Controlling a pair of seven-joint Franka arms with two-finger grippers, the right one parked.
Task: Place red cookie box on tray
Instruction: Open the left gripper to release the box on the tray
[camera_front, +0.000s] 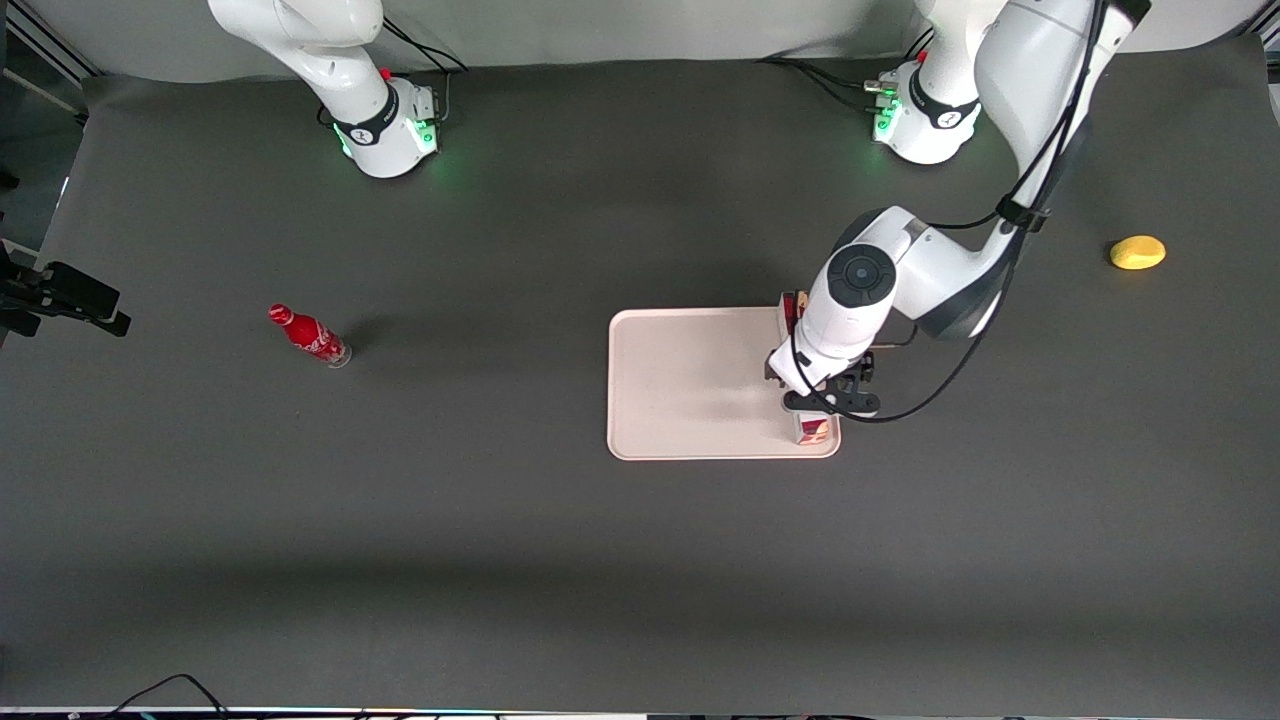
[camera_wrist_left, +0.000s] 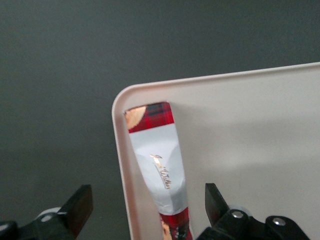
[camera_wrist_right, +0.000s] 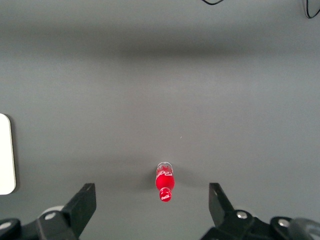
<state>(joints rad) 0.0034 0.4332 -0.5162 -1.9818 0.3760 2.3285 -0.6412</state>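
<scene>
1. Red cookie box (camera_wrist_left: 159, 165): long narrow carton, dark-red tartan with a white patch bearing gold script and tan cookie pictures at the end. It lies flat in the tray, along the tray's short rim at the working arm's end, its cookie-picture end close to a rounded corner. In the front view only its two ends show (camera_front: 813, 430); the arm covers the middle.
2. Tray (camera_front: 690, 385): pale pinkish-white rectangle, rounded corners, low rim, resting on the table mid-width. Apart from the box along one edge, its floor is bare.
3. Gripper (camera_wrist_left: 147, 210): left arm's, poised directly over the box, above the tray's edge. Jaws spread wide; the two black fingers (camera_wrist_left: 80, 207) stand well apart, one to each side of the carton, with clear gaps between each pad and the box. One finger sits over the dark table outside the rim, the other over the tray floor. Nothing is held.
4. Table (camera_front: 500, 560): dark grey covering.
5. Small red bottle (camera_front: 309, 336): standing toward the parked arm's end of the table, well apart from the tray.
6. Yellow object (camera_front: 1137, 252): rounded, toward the working arm's end, well apart from the tray.
</scene>
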